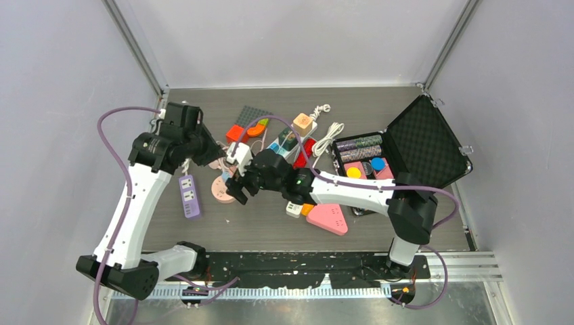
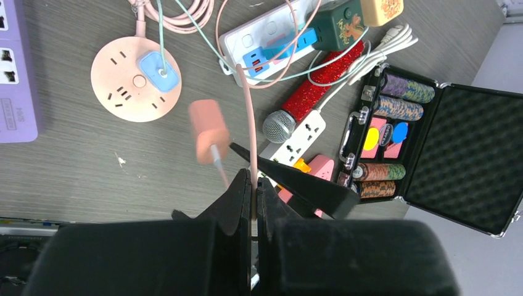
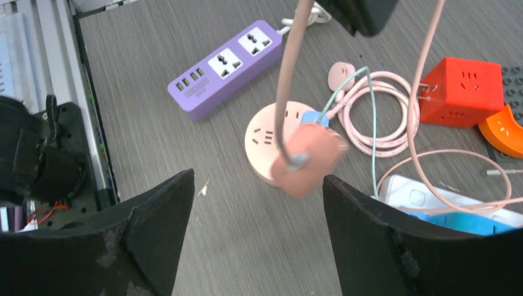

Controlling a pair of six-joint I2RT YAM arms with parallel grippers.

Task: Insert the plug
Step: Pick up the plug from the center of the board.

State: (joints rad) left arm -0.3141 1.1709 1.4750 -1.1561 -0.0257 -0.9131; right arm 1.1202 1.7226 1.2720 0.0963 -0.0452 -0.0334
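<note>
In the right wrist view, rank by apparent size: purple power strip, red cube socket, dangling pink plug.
Largest: purple power strip.
Then red cube socket and pink plug look alike; the plug hangs nearer the camera, so unranked.

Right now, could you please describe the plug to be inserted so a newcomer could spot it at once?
Start at the round pink socket disc beside the purple power strip. Near it a salmon-pink cable hangs from the shut left hand. The plug is the blocky salmon-pink piece at its end, the only one hanging in mid-air.
</note>
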